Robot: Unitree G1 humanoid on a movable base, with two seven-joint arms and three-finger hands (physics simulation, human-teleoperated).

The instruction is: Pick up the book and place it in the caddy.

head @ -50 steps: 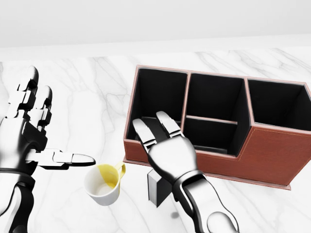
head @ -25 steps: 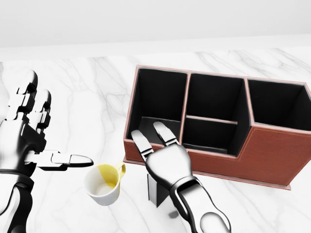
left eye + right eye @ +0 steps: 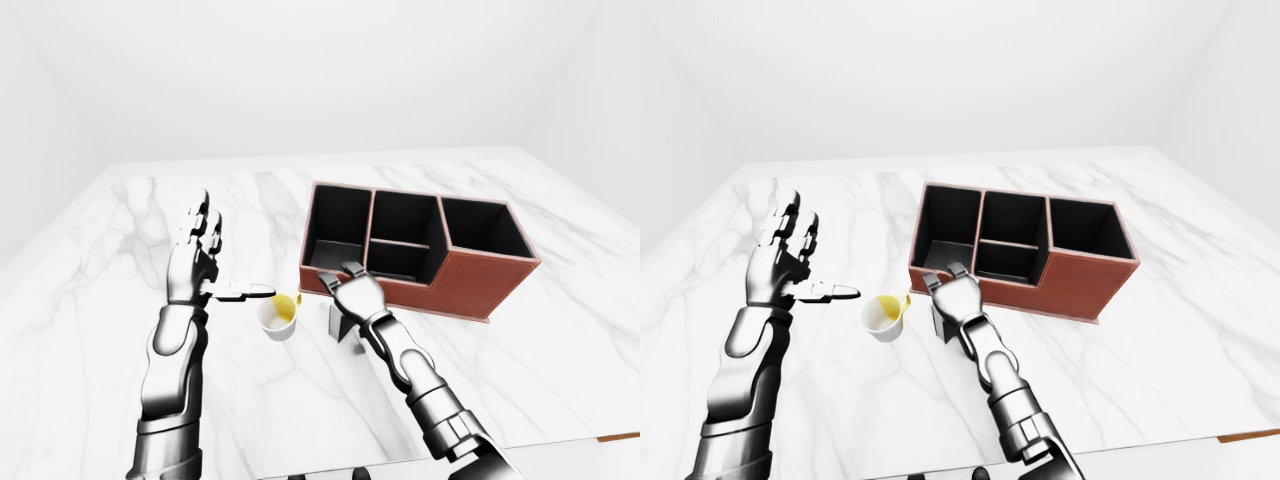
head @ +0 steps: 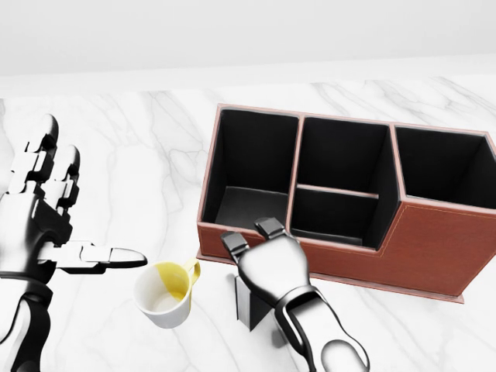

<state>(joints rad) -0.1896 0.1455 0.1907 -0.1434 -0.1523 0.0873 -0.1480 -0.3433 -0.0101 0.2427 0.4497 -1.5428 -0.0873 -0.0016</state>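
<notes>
1. Nearest the head view's bottom edge: right hand (image 4: 269,265) over the book (image 4: 249,303), fingers (image 4: 233,243) curled down above it, no clear grip visible.
2. Just left: mug (image 4: 165,294) on the marble tabletop (image 4: 139,139).
3. Farther left: left hand (image 4: 35,221), fingers spread, holding nothing.
4. Beyond the book: caddy (image 4: 434,244), compartments dark.
</notes>
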